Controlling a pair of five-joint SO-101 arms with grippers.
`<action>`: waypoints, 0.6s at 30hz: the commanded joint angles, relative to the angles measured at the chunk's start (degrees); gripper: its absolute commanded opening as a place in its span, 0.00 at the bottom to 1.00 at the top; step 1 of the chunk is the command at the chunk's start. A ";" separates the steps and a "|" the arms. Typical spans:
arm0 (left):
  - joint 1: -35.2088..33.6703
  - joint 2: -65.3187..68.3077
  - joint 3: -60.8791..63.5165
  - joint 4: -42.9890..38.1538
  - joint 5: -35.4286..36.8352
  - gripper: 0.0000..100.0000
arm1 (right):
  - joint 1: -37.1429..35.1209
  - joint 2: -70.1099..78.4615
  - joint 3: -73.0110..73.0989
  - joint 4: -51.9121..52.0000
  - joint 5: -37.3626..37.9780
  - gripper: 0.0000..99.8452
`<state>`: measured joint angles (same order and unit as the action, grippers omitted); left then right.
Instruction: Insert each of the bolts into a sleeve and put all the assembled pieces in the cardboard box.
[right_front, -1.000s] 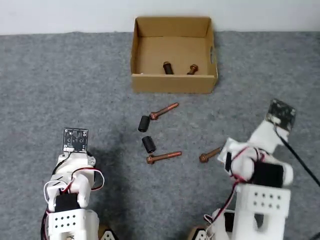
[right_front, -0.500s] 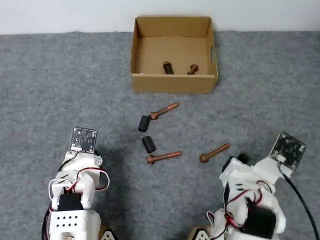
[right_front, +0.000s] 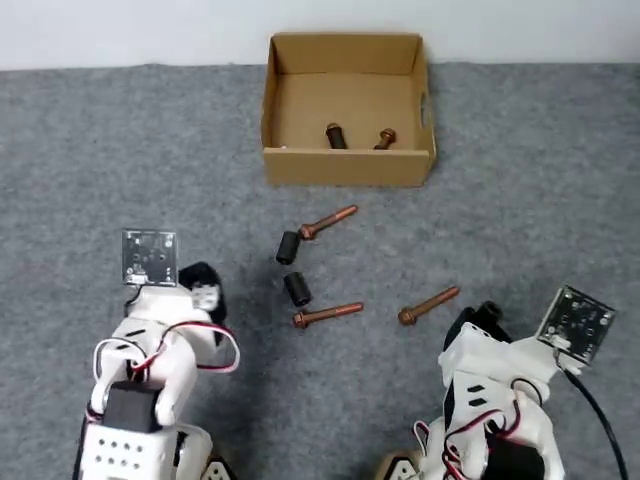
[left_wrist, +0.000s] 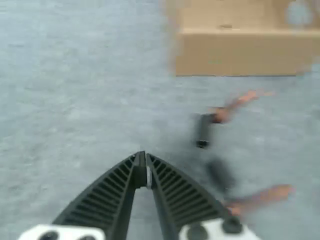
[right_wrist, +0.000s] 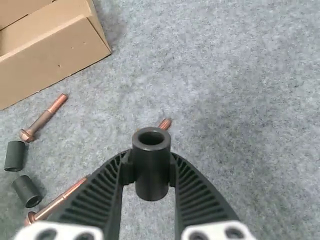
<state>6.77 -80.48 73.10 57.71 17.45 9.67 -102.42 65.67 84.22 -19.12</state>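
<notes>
High view: cardboard box (right_front: 345, 168) at 12 o'clock, two assembled pieces (right_front: 336, 136) inside. Three bolts (right_front: 327, 315) and two loose sleeves (right_front: 297, 288) lie mid-carpet (right_front: 150, 180). At 8 o'clock the left gripper (right_front: 205, 290), at 5 the right gripper (right_front: 487, 318).

Left wrist view: claw pressed together, nothing in it.

Right wrist view: claw pinching the held sleeve (right_wrist: 151, 165), open end toward the camera.

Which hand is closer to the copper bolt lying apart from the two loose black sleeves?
The right hand. It sits just beside the bolt, gripping a black sleeve. The left hand is far off, on the other side of the loose sleeves.
</notes>
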 joint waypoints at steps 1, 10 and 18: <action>6.42 3.43 -9.01 7.21 7.56 0.01 | 0.40 -0.13 -0.35 -0.22 0.44 0.01; 8.70 29.27 -23.78 15.74 25.23 0.01 | 0.48 -0.22 -0.35 -0.22 0.35 0.01; 12.40 48.09 -35.03 17.76 34.81 0.01 | 0.57 -0.22 -0.35 -0.22 0.35 0.01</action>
<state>16.35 -37.14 43.12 73.36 49.98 9.58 -102.42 65.67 84.22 -19.12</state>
